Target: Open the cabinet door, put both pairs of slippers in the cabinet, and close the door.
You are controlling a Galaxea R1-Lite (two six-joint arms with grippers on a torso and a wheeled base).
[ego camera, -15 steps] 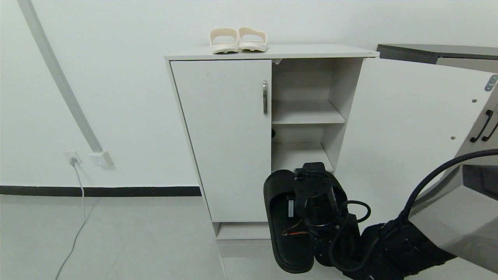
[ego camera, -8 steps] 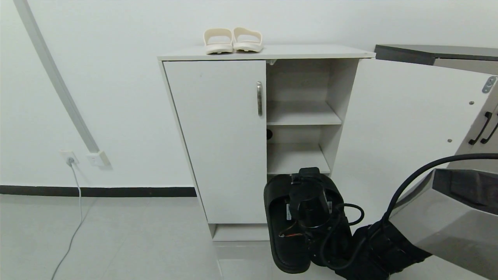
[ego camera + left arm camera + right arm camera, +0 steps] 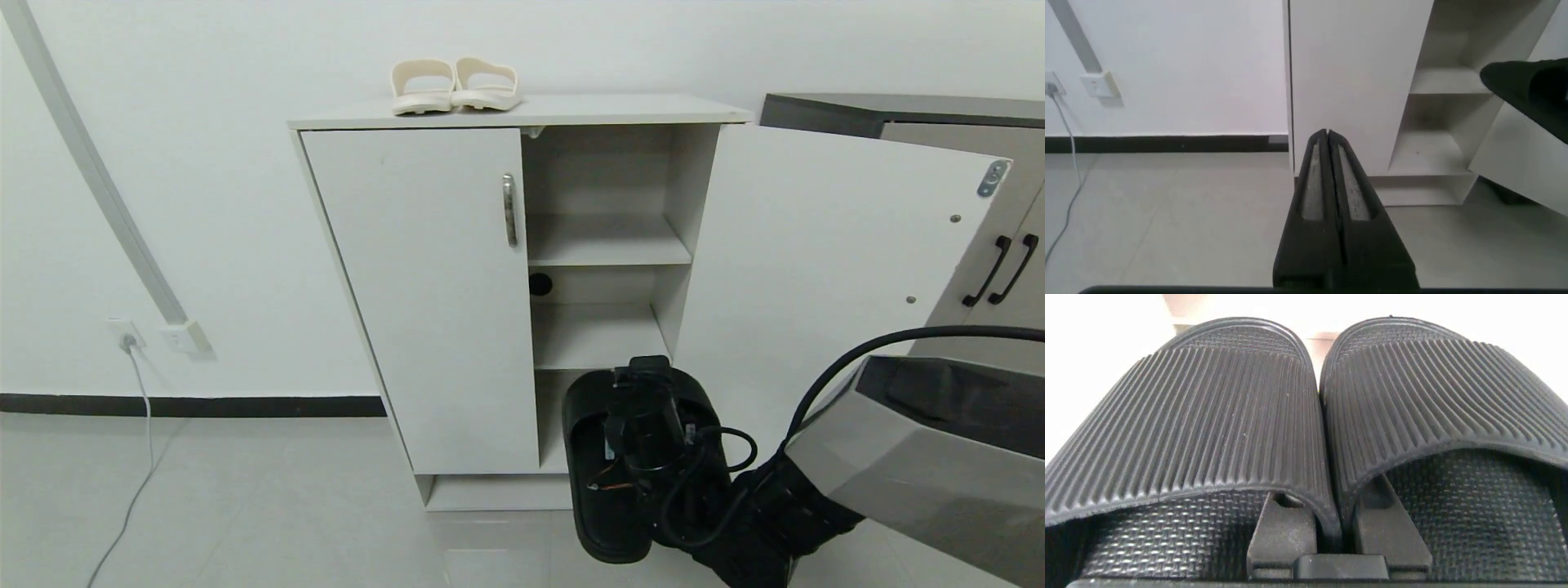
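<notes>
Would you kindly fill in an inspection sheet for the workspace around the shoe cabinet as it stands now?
Surface: grey tiled floor.
Job's things: white cabinet, left door shut, right door swung open; beige slippers side by side on the cabinet top; black slippers held low in front of the open side.
Clutter: nothing seen.
Grippers: right gripper shut on the black slippers, one finger inside each, pinching their inner walls together; left gripper shut, holding nothing.
Cables: white cord hanging from the wall socket to the floor.
Surroundings: white wall, grey conduit, black skirting, grey cupboard at the robot's right.
</notes>
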